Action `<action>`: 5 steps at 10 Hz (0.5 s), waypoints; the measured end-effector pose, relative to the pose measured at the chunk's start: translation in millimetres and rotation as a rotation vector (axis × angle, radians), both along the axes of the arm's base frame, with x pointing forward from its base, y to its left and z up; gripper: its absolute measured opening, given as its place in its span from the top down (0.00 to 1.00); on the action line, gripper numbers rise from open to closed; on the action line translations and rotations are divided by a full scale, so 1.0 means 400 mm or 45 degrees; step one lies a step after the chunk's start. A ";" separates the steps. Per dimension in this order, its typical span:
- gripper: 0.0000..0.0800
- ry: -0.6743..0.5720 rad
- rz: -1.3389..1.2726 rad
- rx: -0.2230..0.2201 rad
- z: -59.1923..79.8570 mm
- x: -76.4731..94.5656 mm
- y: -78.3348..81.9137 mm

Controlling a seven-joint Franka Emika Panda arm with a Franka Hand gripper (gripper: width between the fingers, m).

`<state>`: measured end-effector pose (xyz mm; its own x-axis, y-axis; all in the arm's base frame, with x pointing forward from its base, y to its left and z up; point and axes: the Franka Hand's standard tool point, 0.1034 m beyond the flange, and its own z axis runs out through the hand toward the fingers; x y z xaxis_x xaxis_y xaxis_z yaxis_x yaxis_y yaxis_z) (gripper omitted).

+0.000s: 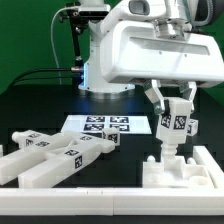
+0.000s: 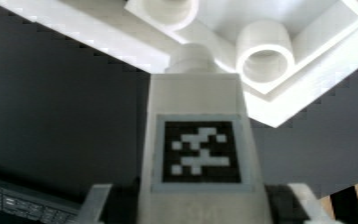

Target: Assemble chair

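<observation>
Seat panel (image 1: 195, 172) sits lower right in the exterior view. It has a round socket (image 2: 247, 62) ahead of the leg in the wrist view. A frame of two joined bars (image 1: 55, 155) lies lower left, with the marker board (image 1: 100, 125) behind it. My gripper (image 1: 173, 110) is clamped on one tagged leg (image 1: 171, 140), upright, tip at the panel; can't tell if seated. Looks early, most parts left.

Matte black table (image 1: 40, 112) is evenly lit, and a faint sheen is seen on its far part. A plain green backdrop (image 1: 30, 30) is set behind it. A thin dark cable (image 1: 28, 75) is run across the backdrop's lower part. The marker board (image 1: 100, 125) is laid flat mid-table. A black upright frame (image 1: 72, 40) is seen at the back; its detail cannot be made out.
</observation>
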<state>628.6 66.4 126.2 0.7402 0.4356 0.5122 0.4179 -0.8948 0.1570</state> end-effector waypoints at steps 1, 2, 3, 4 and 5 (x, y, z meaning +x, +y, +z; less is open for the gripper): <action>0.64 0.003 -0.004 0.004 -0.002 -0.001 0.002; 0.64 0.040 -0.066 0.062 -0.009 -0.008 0.032; 0.64 0.071 -0.092 0.105 -0.014 -0.007 0.078; 0.64 0.072 -0.100 0.124 -0.020 0.007 0.103; 0.64 0.078 -0.103 0.127 -0.025 0.015 0.103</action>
